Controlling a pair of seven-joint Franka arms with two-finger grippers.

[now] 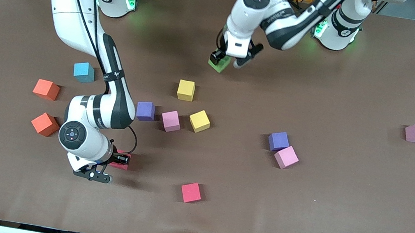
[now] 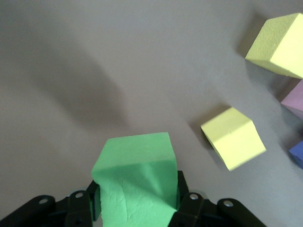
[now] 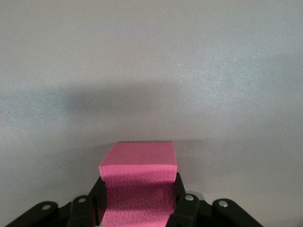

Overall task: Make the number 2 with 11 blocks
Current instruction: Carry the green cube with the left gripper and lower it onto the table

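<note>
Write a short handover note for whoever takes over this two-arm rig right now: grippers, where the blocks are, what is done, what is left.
Left gripper: shut on the green block, near the robots' bases.
Right gripper: shut on a deep pink block, near the front camera at the right arm's end.
Loose on the table: another deep pink block, three pale pink, two yellow, two purple, one blue block, two orange.
Done: no part of the number 2 laid yet.
Left: the whole digit.

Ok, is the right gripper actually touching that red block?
Touching. The right wrist view shows the right gripper with fingers pressed against both sides of the red block, no gap either side.
</note>
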